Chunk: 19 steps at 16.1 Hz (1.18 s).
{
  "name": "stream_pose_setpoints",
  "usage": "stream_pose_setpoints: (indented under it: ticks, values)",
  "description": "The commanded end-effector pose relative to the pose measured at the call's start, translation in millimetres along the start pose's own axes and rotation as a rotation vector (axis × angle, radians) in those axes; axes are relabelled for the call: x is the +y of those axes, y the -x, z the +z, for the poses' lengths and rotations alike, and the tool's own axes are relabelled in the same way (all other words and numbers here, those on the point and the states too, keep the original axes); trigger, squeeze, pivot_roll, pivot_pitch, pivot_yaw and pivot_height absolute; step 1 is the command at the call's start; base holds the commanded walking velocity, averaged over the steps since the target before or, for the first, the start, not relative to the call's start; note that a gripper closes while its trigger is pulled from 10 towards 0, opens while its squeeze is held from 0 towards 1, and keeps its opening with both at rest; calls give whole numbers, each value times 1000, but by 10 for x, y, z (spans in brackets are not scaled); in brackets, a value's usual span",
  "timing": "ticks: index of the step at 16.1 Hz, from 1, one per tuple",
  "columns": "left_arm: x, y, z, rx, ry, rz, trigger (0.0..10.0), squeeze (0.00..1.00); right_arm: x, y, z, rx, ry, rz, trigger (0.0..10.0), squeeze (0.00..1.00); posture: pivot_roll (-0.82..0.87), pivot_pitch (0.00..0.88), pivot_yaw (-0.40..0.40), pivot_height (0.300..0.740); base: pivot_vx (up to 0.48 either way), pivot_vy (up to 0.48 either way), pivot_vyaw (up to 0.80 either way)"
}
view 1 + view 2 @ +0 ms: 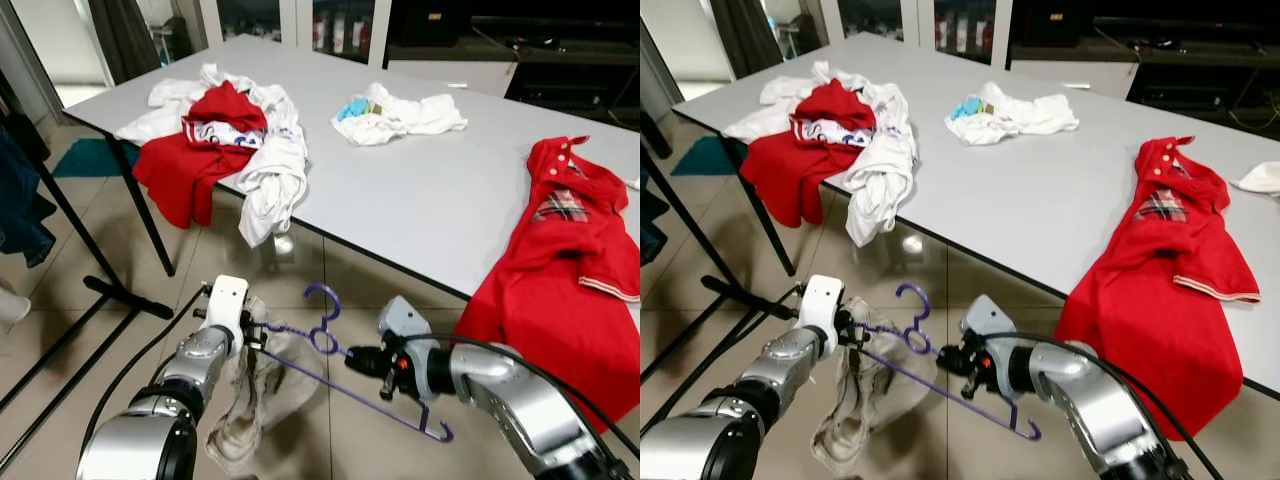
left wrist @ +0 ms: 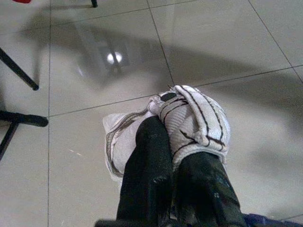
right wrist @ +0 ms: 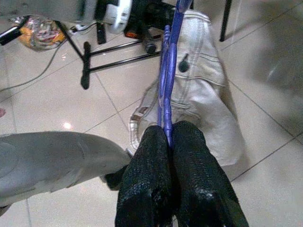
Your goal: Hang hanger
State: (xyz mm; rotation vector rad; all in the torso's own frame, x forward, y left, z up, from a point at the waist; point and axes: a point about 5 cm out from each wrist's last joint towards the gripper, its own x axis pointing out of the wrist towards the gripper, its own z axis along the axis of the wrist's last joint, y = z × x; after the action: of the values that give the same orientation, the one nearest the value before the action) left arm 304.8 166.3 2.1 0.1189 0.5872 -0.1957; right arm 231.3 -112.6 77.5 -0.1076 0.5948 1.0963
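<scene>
A purple hanger [image 3: 164, 80] is held low over the tiled floor, just in front of the table. Its hook [image 1: 331, 310] points up between my two grippers. My right gripper [image 1: 358, 360] is shut on the hanger's bar near the hook, and the bar runs between its fingertips [image 3: 154, 137] in the right wrist view. A cream garment with dark seams [image 1: 255, 400] hangs from the hanger's left end. My left gripper [image 1: 255, 335] is shut on a bunched fold of that garment [image 2: 194, 123].
The grey table [image 1: 430, 190] carries a red and white clothes pile [image 1: 230, 140] and a white heap [image 1: 400, 115]. A red polo shirt [image 1: 570, 260] drapes over its front edge on the right. A black rack base [image 1: 110, 290] and dark blue clothing [image 1: 20, 200] stand at left.
</scene>
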Motion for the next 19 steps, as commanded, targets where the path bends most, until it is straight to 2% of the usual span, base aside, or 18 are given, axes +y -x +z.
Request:
stream_pose_setpoints:
  ticks: [1,4,8,9,12,14,19]
  values:
    - [-62,-34,190,-78,-11,-33,10000,0,69,-31,62,-20,14,50,10000,0,-127,0,43,740,0,0,0]
    - [-63,-40,225,-88,-8,-29,10000,0,14,-85,8,12,-8,22,10000,0,-127,0,43,740,0,0,0]
    - [-51,-45,276,-104,-2,-27,10000,0,-45,-88,-239,149,35,-24,10000,0,-119,0,41,740,0,0,0]
    - [-39,-41,265,-101,-2,-26,10000,0,-112,-77,-292,176,40,-73,10000,0,-118,0,41,740,0,0,0]
    - [-38,-38,247,-96,-4,-27,10000,0,-150,-72,-311,184,36,-92,10000,0,-123,0,44,740,0,0,0]
    - [-46,-41,257,-100,-2,-29,10000,0,-132,-48,-366,221,69,-88,10000,0,-122,0,41,740,0,0,0]
    - [-50,-41,258,-101,-4,-32,10000,0,-114,14,-331,179,33,-114,10000,0,-122,0,41,740,0,0,0]
